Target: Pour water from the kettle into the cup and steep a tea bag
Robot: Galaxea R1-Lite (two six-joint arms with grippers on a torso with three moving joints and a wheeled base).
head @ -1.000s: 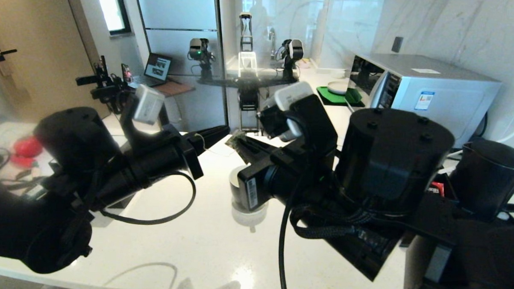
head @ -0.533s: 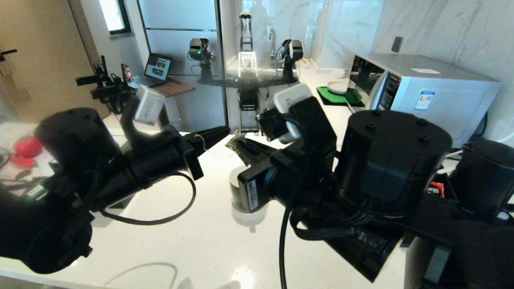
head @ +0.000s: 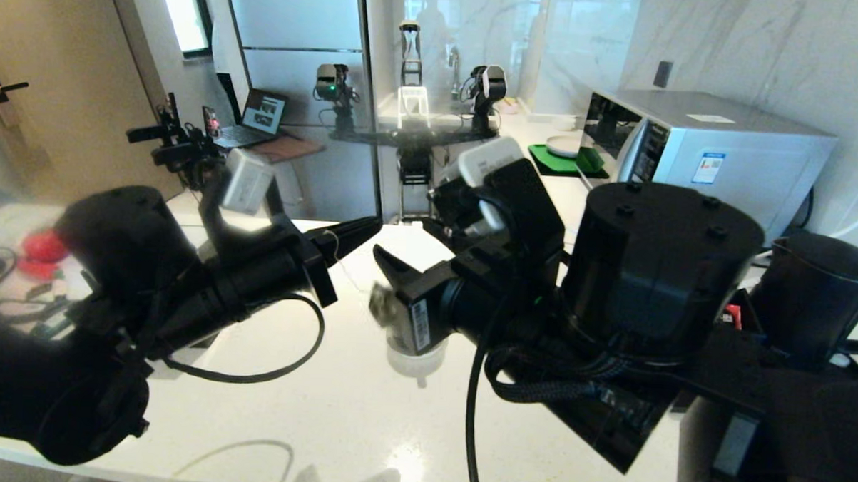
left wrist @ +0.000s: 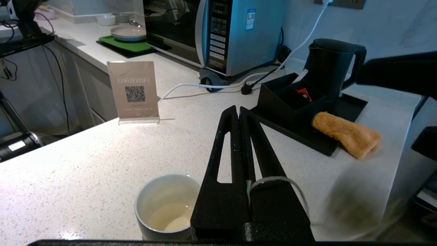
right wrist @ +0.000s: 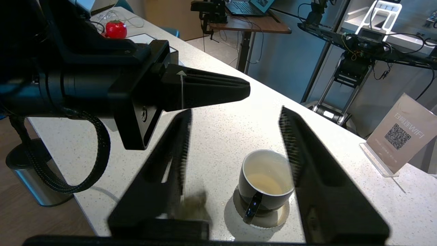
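Water's in, tea bag not yet

Cup [right wrist: 265,181] holds water; left hand [left wrist: 239,116] pinches the string (bag [right wrist: 193,205] dangling, blurry), right hand [right wrist: 235,143] spread apart.

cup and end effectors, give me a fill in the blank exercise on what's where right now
1. The cup holds a little pale liquid and is white on the ____.
2. The left end effector is shut on the tea bag's thin white ____.
3. The right end effector has its fingers ____.
4. The black kettle stands beside the ____ oven.

Missing words: inside; string; open; microwave
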